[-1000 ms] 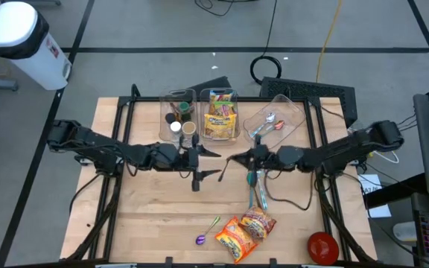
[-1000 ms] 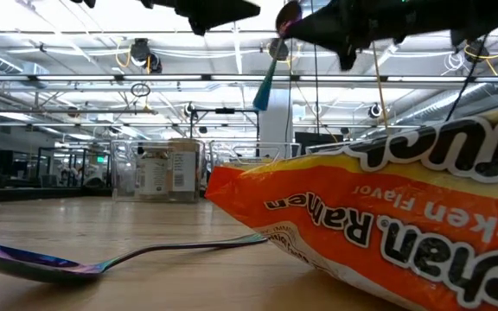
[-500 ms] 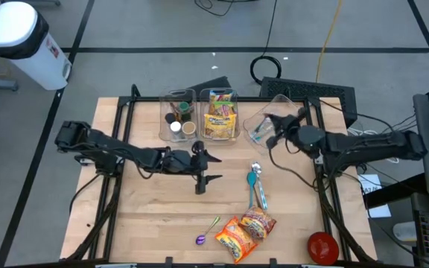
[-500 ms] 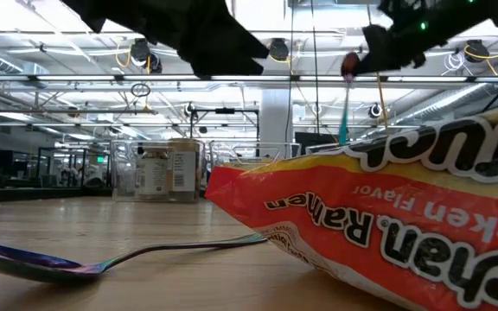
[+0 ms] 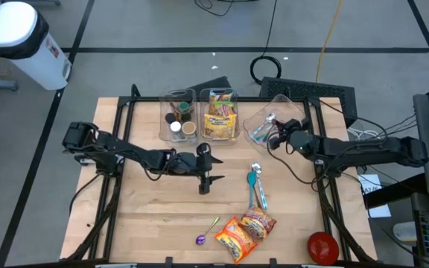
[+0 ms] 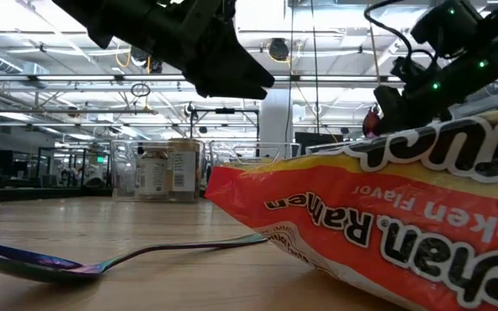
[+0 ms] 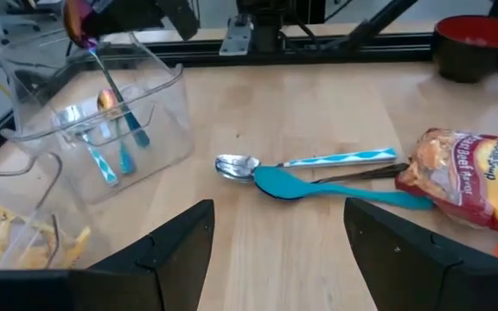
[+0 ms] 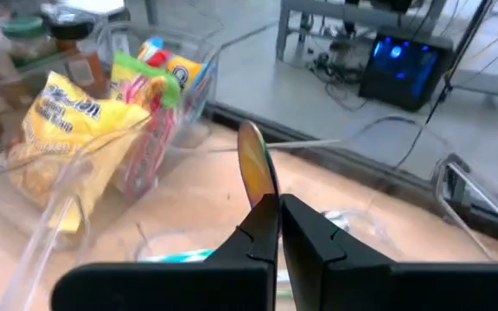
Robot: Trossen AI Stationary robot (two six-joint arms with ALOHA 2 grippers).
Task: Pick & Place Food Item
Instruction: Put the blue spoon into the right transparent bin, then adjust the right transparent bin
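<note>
Since a second ago our right gripper (image 5: 273,136) has left mid-table for the clear utensil bin (image 5: 290,112); the left gripper (image 5: 206,168) has edged toward table centre. Right fingers are pinched shut on a metallic spoon (image 8: 256,168), held over that bin. Left fingers stand apart, holding nothing. We judge the spoon nearly placed; release remains. Two ramen packets (image 5: 244,231) lie at the near edge beside a purple spoon (image 5: 208,231), untouched; teal utensils (image 5: 257,186) lie mid-table. In the right wrist view the held spoon's long axis runs out along the fingers, one rounded end beyond their tips.
</note>
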